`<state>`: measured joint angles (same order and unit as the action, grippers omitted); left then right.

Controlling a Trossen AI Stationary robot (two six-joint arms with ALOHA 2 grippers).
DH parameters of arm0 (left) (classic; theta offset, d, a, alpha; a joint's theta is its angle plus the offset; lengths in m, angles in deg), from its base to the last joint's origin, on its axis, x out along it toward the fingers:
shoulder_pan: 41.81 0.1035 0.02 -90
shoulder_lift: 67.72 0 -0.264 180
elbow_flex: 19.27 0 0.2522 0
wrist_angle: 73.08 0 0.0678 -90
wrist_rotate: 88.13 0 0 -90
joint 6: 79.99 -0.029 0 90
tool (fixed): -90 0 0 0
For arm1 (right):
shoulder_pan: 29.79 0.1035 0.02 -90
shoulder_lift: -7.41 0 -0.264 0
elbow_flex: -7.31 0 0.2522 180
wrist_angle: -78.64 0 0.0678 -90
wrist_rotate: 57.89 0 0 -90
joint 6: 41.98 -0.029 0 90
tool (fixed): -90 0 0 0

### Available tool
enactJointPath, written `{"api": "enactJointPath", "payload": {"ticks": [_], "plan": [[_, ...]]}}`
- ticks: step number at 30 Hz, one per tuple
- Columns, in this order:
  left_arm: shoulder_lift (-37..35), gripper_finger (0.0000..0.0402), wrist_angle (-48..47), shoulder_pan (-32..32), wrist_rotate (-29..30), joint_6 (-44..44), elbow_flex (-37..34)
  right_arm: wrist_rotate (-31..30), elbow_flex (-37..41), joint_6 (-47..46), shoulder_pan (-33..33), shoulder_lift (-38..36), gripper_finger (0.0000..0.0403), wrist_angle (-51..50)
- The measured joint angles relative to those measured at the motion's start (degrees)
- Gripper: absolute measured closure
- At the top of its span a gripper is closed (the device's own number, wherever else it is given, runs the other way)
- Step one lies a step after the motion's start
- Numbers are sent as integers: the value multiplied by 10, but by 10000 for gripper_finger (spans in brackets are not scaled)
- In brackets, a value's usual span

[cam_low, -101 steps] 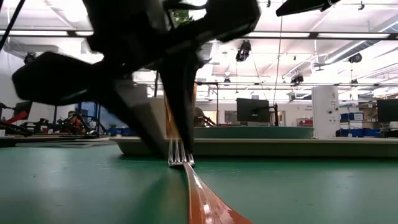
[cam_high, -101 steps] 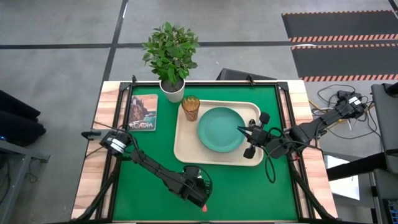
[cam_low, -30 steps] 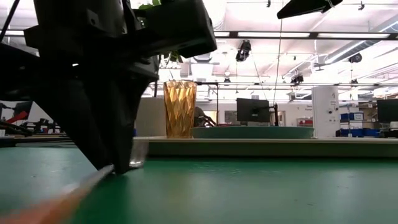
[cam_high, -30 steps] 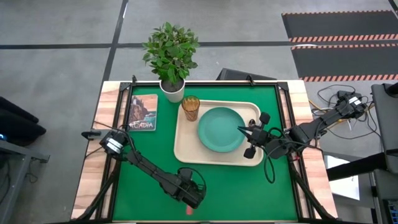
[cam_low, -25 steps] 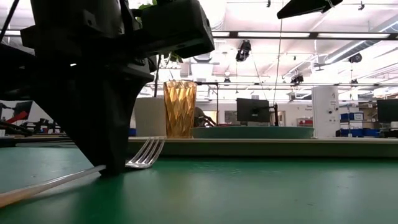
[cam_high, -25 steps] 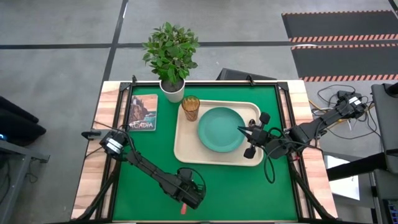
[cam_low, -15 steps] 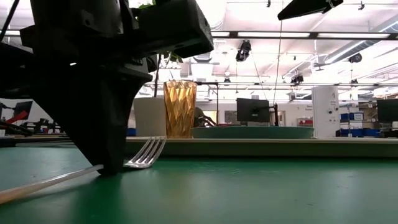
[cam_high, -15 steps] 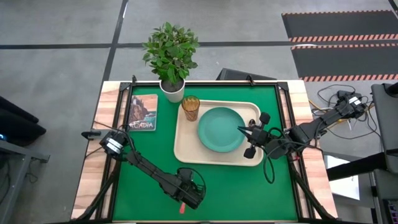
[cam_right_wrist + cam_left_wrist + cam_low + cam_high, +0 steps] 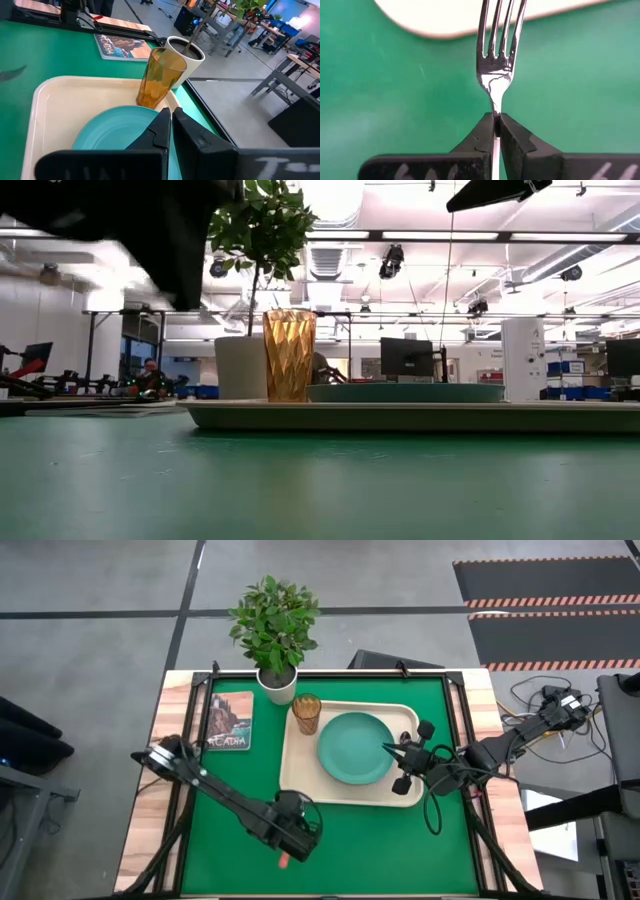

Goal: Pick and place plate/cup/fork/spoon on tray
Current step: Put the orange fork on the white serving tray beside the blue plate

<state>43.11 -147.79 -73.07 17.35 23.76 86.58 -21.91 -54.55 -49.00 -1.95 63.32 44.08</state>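
My left gripper (image 9: 291,832) hangs over the green mat near the table's near edge, shut on the fork (image 9: 497,55). The fork's silver tines point toward the tray (image 9: 300,775), and its orange handle end (image 9: 284,860) sticks out toward the near edge. On the cream tray stand the teal plate (image 9: 354,747) and the amber cup (image 9: 306,713). My right gripper (image 9: 392,754) hovers shut over the tray's right part, beside the plate. The spoon's bowl shows on the tray's right part, by my right gripper. My left gripper pinches the fork's thin neck (image 9: 495,109), just behind the tines, between its two fingertips (image 9: 482,131). The fingers come from above, pointing steeply down. The fork is lifted clear of the mat, roughly level, with the handle running back under the fingers.
A potted plant in a white pot (image 9: 277,683) stands at the far edge next to the cup. A book (image 9: 231,721) lies left of the tray. Bare green mat (image 9: 400,850) lies in front of the tray.
My left gripper has risen from the mat and drawn a little toward the far edge and the tray. The fork, which lay on the mat with its tines raised, has come up with it and is now clear of the table.
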Motion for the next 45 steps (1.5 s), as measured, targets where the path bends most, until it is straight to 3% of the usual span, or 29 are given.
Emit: {"api": "enactJointPath", "payload": {"ticks": [9,17,22,28,32,39,45], "plan": [[-52,401,-19,66,45,-120,-5,0,0,0,0,0,394,-12],[-52,402,9,168,9,-281,-18,8,0,-31,0,-6,394,-92],[-53,402,54,225,-13,-324,-55,34,0,-90,0,-29,394,-173],[-60,401,127,266,-22,-312,-119,35,0,-160,0,-56,394,-238],[-87,401,215,280,-22,-267,-174,35,9,-162,0,-66,394,-239],[-151,401,271,290,-12,-150,-284,35,21,-160,0,-83,394,-240],[-168,401,324,291,-18,-127,-343,35,23,-160,0,-96,394,-239]]}}
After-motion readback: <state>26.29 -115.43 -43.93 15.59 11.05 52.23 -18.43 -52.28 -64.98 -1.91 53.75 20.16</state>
